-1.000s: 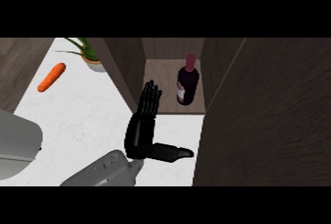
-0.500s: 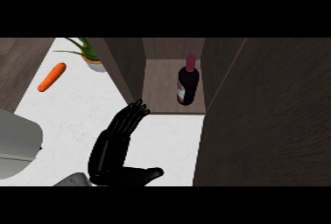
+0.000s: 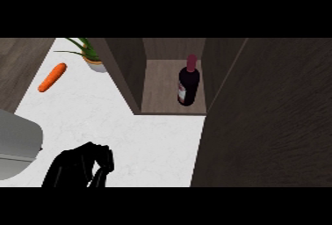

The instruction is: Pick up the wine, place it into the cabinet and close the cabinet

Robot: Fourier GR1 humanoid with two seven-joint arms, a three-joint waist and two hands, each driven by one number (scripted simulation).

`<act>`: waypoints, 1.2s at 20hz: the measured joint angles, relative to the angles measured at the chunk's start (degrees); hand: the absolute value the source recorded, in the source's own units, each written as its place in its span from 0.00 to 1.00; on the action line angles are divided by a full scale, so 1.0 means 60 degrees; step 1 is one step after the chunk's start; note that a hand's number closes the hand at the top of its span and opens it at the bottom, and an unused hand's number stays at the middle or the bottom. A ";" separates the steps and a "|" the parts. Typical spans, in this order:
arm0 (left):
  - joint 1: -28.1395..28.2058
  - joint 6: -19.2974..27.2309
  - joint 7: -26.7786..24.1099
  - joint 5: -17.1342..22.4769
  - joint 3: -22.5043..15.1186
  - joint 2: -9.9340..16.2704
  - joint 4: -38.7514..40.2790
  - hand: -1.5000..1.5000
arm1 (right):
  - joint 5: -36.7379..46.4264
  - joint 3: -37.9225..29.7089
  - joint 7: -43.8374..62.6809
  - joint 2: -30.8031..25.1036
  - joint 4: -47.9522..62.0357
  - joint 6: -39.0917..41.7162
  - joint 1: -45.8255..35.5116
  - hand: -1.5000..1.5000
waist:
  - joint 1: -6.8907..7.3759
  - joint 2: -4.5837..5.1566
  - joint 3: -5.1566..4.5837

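Observation:
The wine bottle, dark with a red cap and a pale label, stands upright on the wooden floor of the open cabinet, toward its right side. The cabinet's dark door stands swung open and fills the view's right. My left hand is low at the bottom left over the white counter, far from the bottle, with its fingers relaxed and drooping and nothing in them. My right hand does not show.
An orange carrot lies on the counter at the upper left, beside a small potted plant. A grey rounded appliance sits at the left edge, close to my hand.
My left hand has drawn back from near the cabinet's front down to the bottom left, and its fingers have gone from straight to drooping. The bottle has stayed put.

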 measured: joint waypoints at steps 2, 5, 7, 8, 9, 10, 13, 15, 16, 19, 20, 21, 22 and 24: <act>0.0440 -0.0320 -0.0078 0.0144 0.0304 0.0493 -0.0237 1.00 | 0.0005 0.0703 0.0156 0.0144 -0.0049 -0.0030 0.0143 1.00 | 0.0001 -0.0013 -0.0004; 0.1097 -0.0961 -0.0261 0.0374 0.0882 0.1239 -0.0449 0.00 | 0.0050 0.1638 0.0478 0.0419 -0.0065 -0.0236 0.0027 1.00 | 0.0016 -0.0013 -0.0007; 0.1568 -0.1141 -0.0513 0.0459 0.1184 0.1494 -0.0564 0.00 | 0.0120 0.2428 0.0756 0.0656 -0.0071 -0.0455 -0.0088 1.00 | 0.0033 -0.0024 -0.0010; 0.1783 -0.1349 -0.0607 0.0587 0.1383 0.1631 -0.0540 0.00 | 0.0202 0.2800 0.0888 0.0778 -0.0070 -0.0585 -0.0146 1.00 | 0.0030 -0.0029 -0.0013; 0.1973 -0.1540 -0.0671 0.0700 0.1548 0.1767 -0.0585 0.00 | 0.0368 0.3083 0.1034 0.0843 -0.0040 -0.0842 -0.0320 1.00 | 0.0038 -0.0033 -0.0016; 0.2133 -0.1772 -0.0708 0.0869 0.1766 0.1915 -0.0569 0.00 | 0.0516 0.3350 0.1178 0.0885 -0.0053 -0.1054 -0.0401 1.00 | 0.0033 -0.0037 -0.0019; 0.2729 -0.2261 -0.0959 0.1168 0.2258 0.2282 -0.0585 0.00 | 0.1208 0.4149 0.1568 0.0920 -0.0067 -0.1673 -0.0814 1.00 | 0.0092 -0.0054 -0.0024; 0.3068 -0.2507 -0.1085 0.1365 0.2578 0.2520 -0.0516 0.00 | 0.1611 0.4704 0.1834 0.0915 -0.0006 -0.2212 -0.1255 1.00 | 0.0141 -0.0067 -0.0031; 0.3251 -0.2739 -0.1188 0.1459 0.2747 0.2647 -0.0435 0.00 | 0.1820 0.5014 0.1891 0.0918 0.0062 -0.2476 -0.1427 1.00 | 0.0167 -0.0077 -0.0035; 0.3723 -0.3299 -0.1343 0.1636 0.3097 0.2941 -0.0119 0.00 | 0.2235 0.5644 0.1908 0.0773 0.0414 -0.3479 -0.2228 1.00 | 0.0212 -0.0073 -0.0042; 0.3839 -0.3454 -0.1359 0.1730 0.3249 0.3064 -0.0063 0.00 | 0.2277 0.5721 0.1888 0.0587 0.0418 -0.3813 -0.2473 1.00 | 0.0231 -0.0070 -0.0042; 0.3961 -0.3659 -0.1413 0.1785 0.3401 0.3180 0.0077 0.00 | 0.2322 0.5794 0.1878 0.0426 0.0421 -0.4107 -0.2689 1.00 | 0.0248 -0.0071 -0.0043; 0.4131 -0.3874 -0.1471 0.1846 0.3541 0.3323 0.0159 0.00 | 0.2376 0.5850 0.1832 0.0288 0.0429 -0.4371 -0.2877 1.00 | 0.0295 -0.0074 -0.0044; 0.4331 -0.4130 -0.1545 0.1879 0.3720 0.3482 0.0254 0.00 | 0.2491 0.5960 0.1711 0.0021 0.0452 -0.4968 -0.3276 1.00 | 0.0340 -0.0078 -0.0046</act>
